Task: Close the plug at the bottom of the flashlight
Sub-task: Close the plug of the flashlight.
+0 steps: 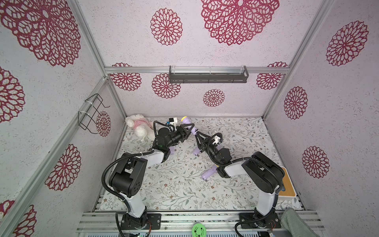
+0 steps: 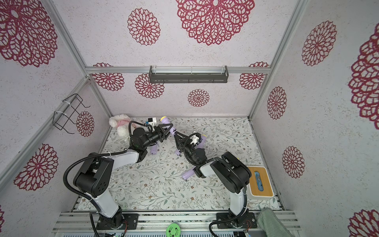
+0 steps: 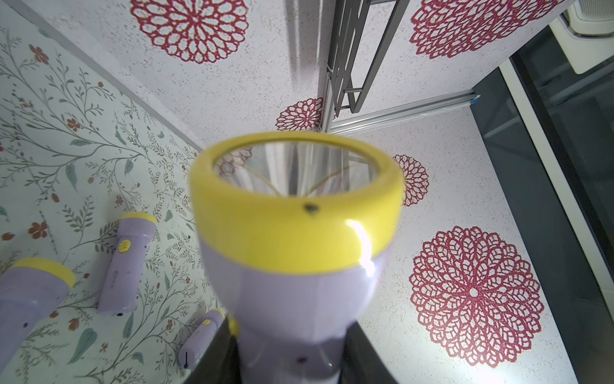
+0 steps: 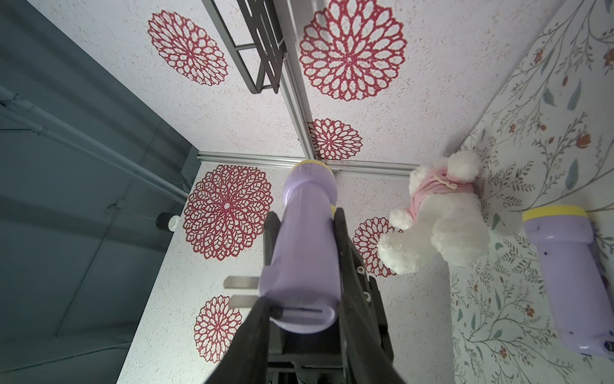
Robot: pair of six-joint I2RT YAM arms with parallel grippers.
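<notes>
The left pincer (image 1: 189,128) clamps the lilac flashlight (image 1: 186,120) just below its yellow head, and the right pincer (image 1: 197,135) is closing on its tail end. It's held aloft, just below centre in both top views, with the plug (image 4: 240,282) prongs sticking out sideways.

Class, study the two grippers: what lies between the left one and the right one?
The flashlight: its lilac body bridges the left gripper and the right gripper, the left closed on it, the right still closing. Both top views show this; nothing else sits between.
</notes>
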